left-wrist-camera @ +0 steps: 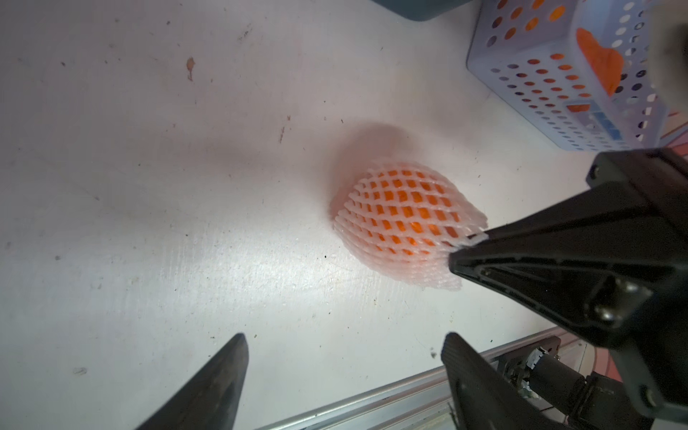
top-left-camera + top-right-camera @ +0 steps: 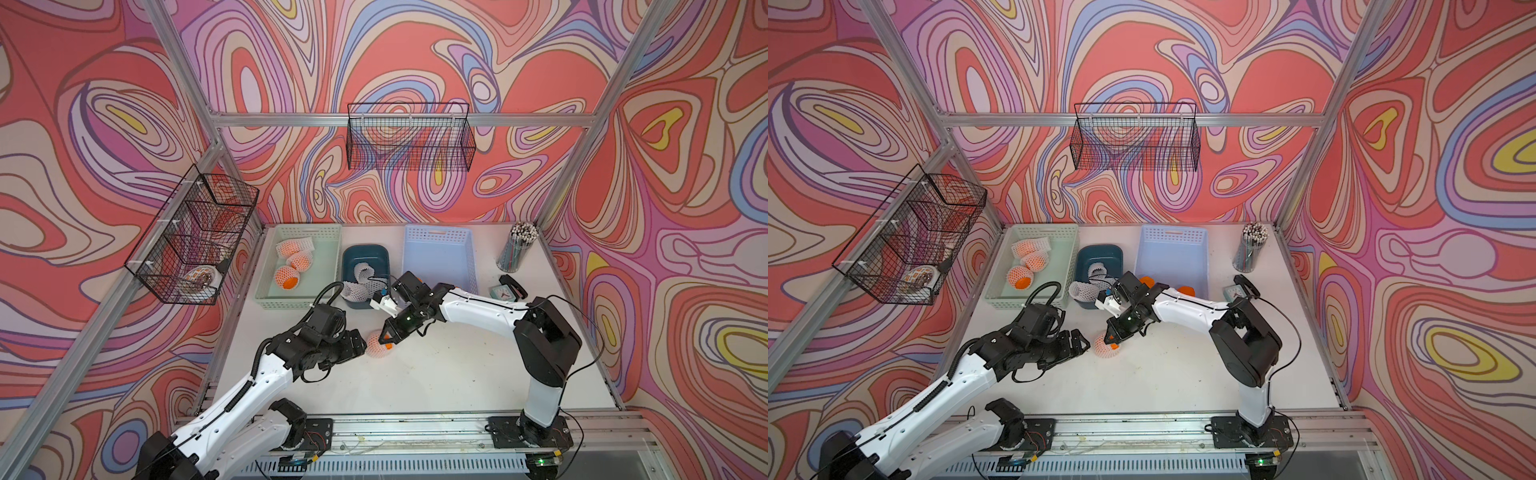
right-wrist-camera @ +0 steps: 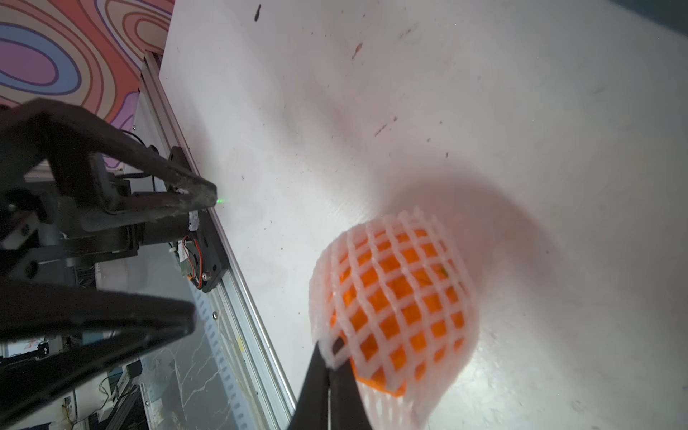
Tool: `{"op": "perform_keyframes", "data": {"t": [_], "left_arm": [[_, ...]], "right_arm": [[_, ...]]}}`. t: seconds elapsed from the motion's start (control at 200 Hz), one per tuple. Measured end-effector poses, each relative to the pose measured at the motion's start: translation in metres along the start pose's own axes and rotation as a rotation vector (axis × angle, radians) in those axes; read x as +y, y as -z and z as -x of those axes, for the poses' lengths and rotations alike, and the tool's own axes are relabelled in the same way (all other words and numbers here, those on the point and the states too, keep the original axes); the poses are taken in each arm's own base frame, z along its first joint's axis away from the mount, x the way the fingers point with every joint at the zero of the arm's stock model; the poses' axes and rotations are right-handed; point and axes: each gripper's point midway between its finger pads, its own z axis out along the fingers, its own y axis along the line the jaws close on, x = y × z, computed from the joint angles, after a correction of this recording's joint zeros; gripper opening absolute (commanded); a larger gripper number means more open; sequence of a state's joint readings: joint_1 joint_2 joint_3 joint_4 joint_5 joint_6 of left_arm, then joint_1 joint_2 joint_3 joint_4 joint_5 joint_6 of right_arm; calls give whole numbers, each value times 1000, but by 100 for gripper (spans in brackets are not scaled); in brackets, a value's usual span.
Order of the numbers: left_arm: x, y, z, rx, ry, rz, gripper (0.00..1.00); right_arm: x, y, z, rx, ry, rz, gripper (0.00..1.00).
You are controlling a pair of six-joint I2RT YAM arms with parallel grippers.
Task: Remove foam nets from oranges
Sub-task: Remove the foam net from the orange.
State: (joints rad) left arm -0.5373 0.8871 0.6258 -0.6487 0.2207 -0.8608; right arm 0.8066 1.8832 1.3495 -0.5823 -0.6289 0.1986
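At the worktop point(image 2: 436, 374)'s back left corner, a mint basket point(image 2: 324, 266) holds three netted oranges point(image 2: 287, 277). Toward the middle, the left claw point(image 1: 346, 335) stands spread, just beside a foam net point(image 1: 402, 223) that wraps an orange point(image 3: 402, 294) lying on the worktop. The right claw point(image 3: 331, 357), pressed together, pinches that net's edge.

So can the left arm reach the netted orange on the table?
Probably yes: the left gripper stands open facing the orange, bare table between; the right gripper only pinches one edge of the net.
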Motion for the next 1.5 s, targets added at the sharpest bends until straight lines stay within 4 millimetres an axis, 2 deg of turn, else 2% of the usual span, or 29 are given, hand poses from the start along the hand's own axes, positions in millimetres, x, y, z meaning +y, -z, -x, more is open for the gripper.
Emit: {"op": "perform_keyframes", "data": {"t": [0.29, 0.671, 0.811, 1.187, 1.497], "left_arm": [[-9, 0, 5, -109, -123, -132, 82], [-20, -18, 4, -117, -303, -215, 81], [-20, -23, 1, -121, -348, -236, 76], [-35, -18, 10, -189, -453, -281, 71], [-33, -29, 5, -163, -478, -273, 65]], "right_arm": [[7, 6, 7, 36, -33, -2, 0], [-2, -8, 2, 114, -96, -3, 1], [0, -7, 4, 116, -97, 1, 2], [4, -8, 15, 130, -98, 14, 5], [5, -12, 15, 154, -114, 34, 6]]}}
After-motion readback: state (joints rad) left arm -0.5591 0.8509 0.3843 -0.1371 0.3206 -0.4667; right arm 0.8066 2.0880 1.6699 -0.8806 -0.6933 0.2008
